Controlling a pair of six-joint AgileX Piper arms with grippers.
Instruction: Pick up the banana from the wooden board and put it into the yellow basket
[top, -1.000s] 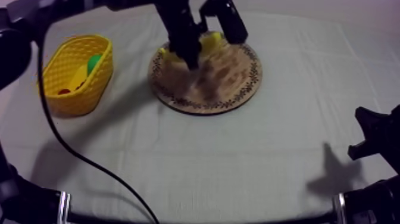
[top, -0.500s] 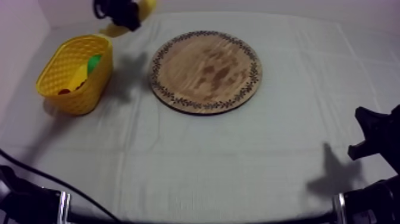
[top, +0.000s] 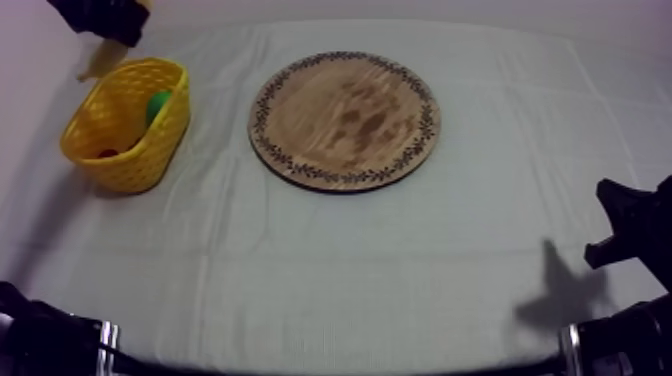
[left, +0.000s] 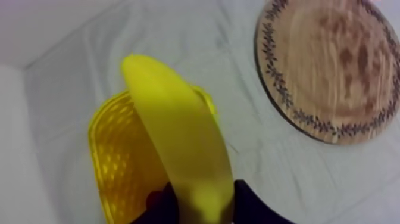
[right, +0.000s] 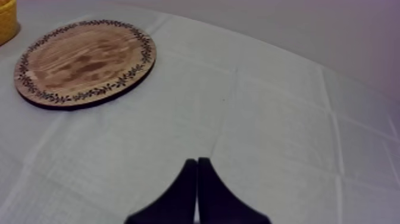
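While the left jaws grip the banana by one end, closed tight round it, the fruit sticks out from them over the far rim of the yellow basket, well apart from the round wooden board. The right jaws lie shut together on nothing, low over the cloth-covered desk.

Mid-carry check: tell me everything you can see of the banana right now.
The banana is plain yellow, smooth, plastic-looking, gently curved. The left gripper is shut on one end, a black finger at each side; the free end reaches out over the yellow basket. It hangs in the air, seemingly touching only the fingers, well clear of the wooden board.
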